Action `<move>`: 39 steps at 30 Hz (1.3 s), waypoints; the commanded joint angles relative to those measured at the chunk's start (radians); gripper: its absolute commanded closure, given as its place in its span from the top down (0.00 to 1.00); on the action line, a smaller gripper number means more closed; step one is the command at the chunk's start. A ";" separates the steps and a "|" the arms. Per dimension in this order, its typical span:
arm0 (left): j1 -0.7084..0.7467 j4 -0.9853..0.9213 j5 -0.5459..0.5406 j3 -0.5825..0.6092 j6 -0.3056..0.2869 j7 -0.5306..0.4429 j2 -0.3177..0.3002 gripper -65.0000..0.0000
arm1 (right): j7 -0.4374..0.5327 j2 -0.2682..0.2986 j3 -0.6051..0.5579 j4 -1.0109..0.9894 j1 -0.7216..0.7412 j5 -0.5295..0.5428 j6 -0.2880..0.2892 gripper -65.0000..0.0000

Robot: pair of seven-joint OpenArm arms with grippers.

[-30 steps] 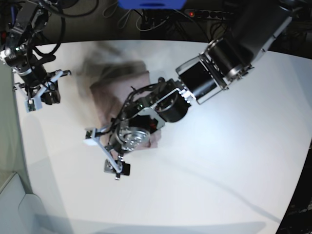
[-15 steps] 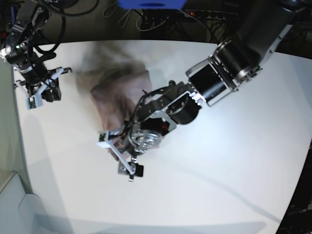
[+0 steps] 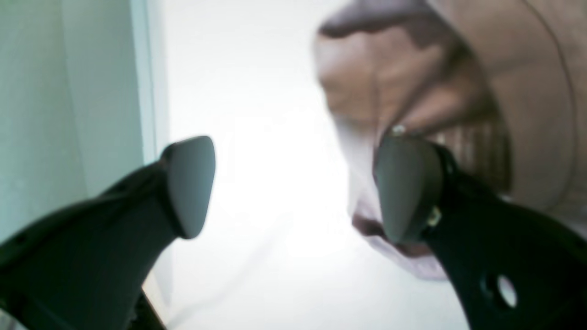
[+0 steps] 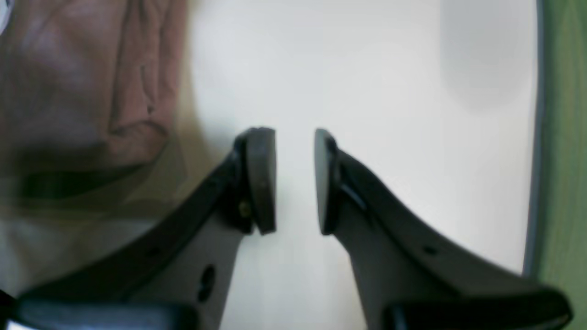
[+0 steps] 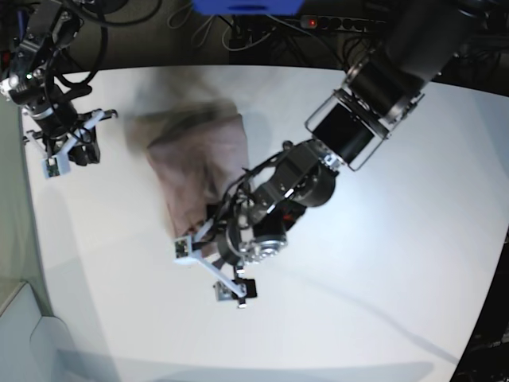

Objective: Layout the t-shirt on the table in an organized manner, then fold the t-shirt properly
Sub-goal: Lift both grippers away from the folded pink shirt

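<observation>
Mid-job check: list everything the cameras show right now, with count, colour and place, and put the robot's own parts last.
dusty mauve-pink cotton t-shirt: one, bunched rather than spread, on the table's far-left part in the base view, blurred at its far edge.
smooth white table: one, curved edge, filling most of the base view.
black cables: several, dark, behind the table's far edge.
blue object: one, at the top edge of the base view, mostly cut off.
left gripper: one, black and silver, jaws wide apart, nothing between them, at the shirt's near edge.
right gripper: one, black, jaws narrowly parted, empty, left of the shirt.
</observation>
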 commanded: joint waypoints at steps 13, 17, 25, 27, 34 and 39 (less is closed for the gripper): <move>0.080 0.260 0.008 -0.430 0.007 0.003 -0.053 0.82 | -0.084 -0.060 -0.183 0.191 -0.010 0.018 0.003 0.19; 0.174 0.324 0.008 -0.548 0.005 0.003 -0.139 0.82 | -0.081 -0.088 -0.285 0.190 -0.015 0.018 0.003 0.19; 0.424 0.472 0.006 -0.766 0.003 -0.002 -0.293 0.82 | -0.078 -0.105 -0.417 0.098 -0.008 0.016 0.003 0.19; 0.474 0.512 0.006 -0.807 0.003 -0.002 -0.302 0.82 | -0.053 -0.105 -0.429 0.056 0.004 0.016 0.003 0.19; 0.585 0.581 0.006 -0.903 0.003 -0.003 -0.307 0.82 | 0.053 -0.105 -0.512 -0.123 0.038 0.015 0.003 0.19; 0.623 0.617 0.006 -0.904 0.003 0.001 -0.308 0.82 | 0.105 -0.105 -0.524 -0.264 0.067 0.015 0.003 0.19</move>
